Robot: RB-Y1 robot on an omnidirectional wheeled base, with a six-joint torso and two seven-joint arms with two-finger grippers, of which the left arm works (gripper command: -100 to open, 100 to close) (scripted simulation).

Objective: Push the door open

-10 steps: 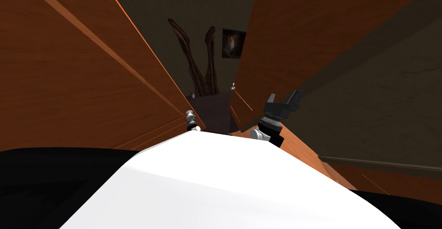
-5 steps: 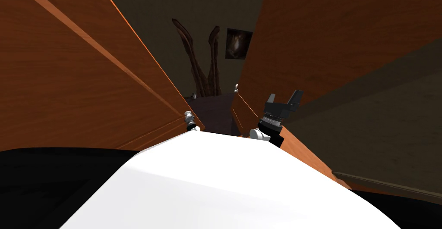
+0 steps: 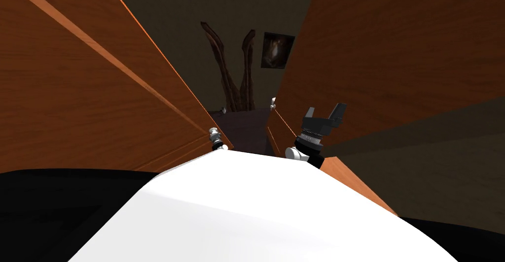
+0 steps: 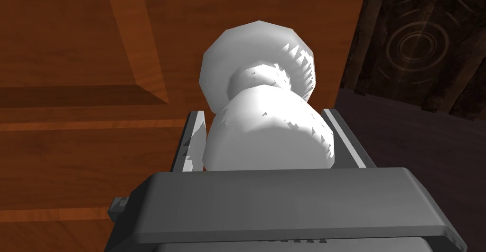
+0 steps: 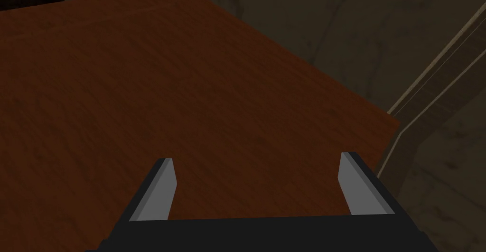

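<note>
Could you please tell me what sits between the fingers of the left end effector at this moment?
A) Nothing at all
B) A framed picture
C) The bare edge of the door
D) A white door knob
D: in the left wrist view, the left end effector has its fingers pressed against the sides of the white door knob, which is mounted on the brown door.

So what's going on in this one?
The robot stands close between two brown wooden doors. Its left gripper is shut on the white knob of the left door. The right gripper is open and faces the flat front of the right door; contact cannot be made out. A gap between the doors shows a dim room with a framed picture on its wall.
</note>
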